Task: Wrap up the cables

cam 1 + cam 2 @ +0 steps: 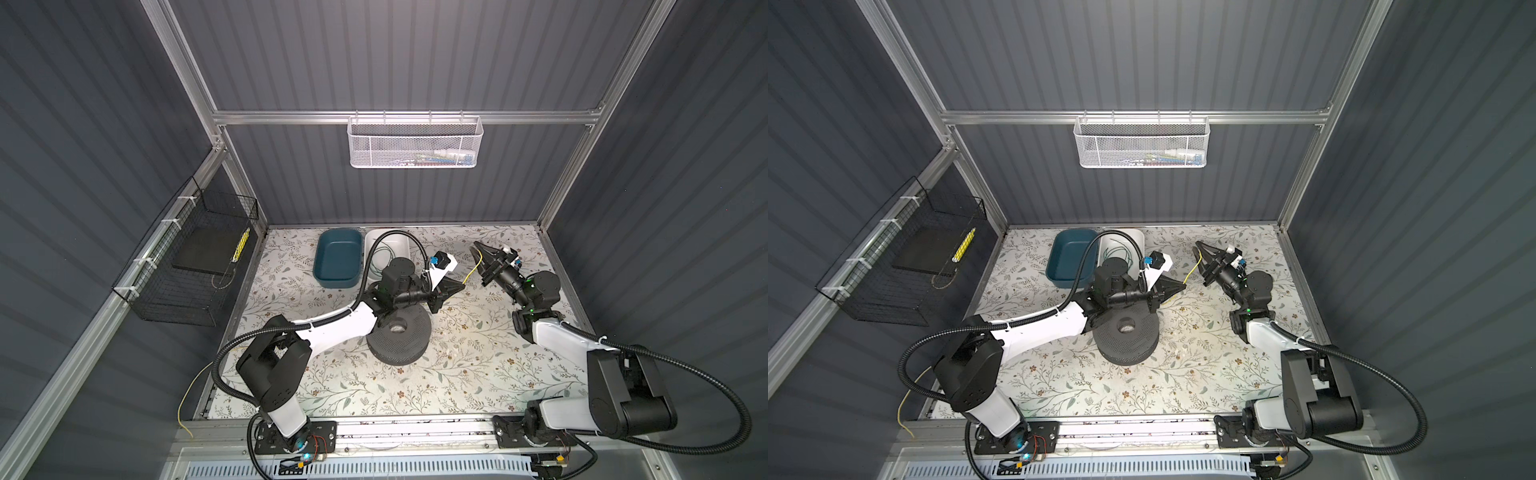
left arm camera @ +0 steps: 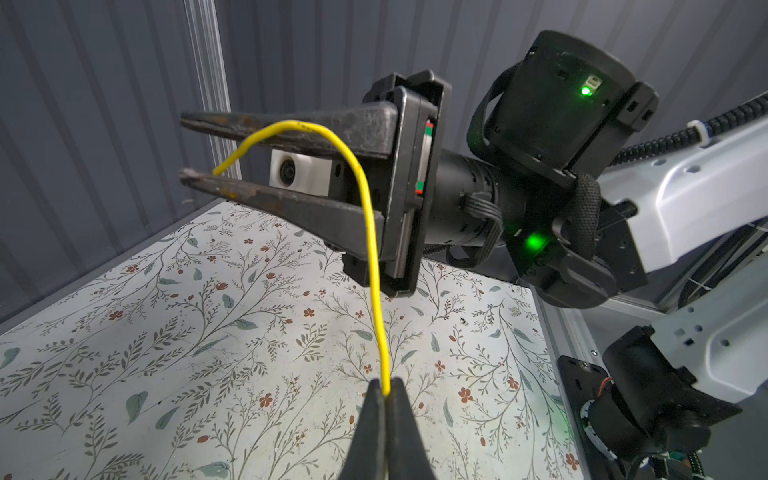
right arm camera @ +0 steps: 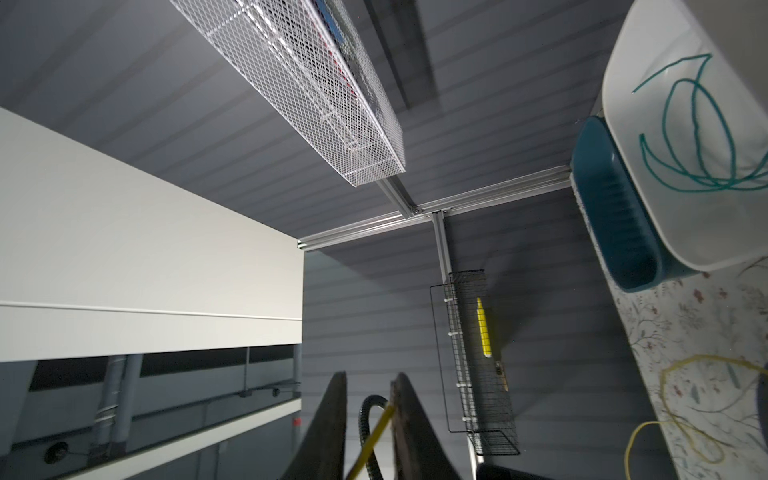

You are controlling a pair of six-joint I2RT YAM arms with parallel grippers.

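The yellow cable (image 2: 370, 216) rises from my left gripper (image 2: 386, 384), which is shut on it, and arches over one finger of my right gripper (image 2: 183, 147). Its free end lies between that gripper's fingers. In the right wrist view the yellow cable (image 3: 374, 436) runs through my right gripper (image 3: 368, 382) against one finger, and the jaws stand apart. In both top views the left gripper (image 1: 463, 286) (image 1: 1185, 285) and the right gripper (image 1: 477, 248) (image 1: 1198, 245) face each other above the table's back middle. The green cable (image 3: 698, 137) (image 1: 1121, 251) lies coiled in the white bin (image 1: 399, 241).
A teal bin (image 1: 336, 257) stands next to the white bin at the back. A dark round perforated drum (image 1: 399, 336) sits mid-table under the left arm. A black wire basket (image 1: 187, 257) hangs on the left wall. A white mesh basket (image 1: 415, 141) hangs on the back wall.
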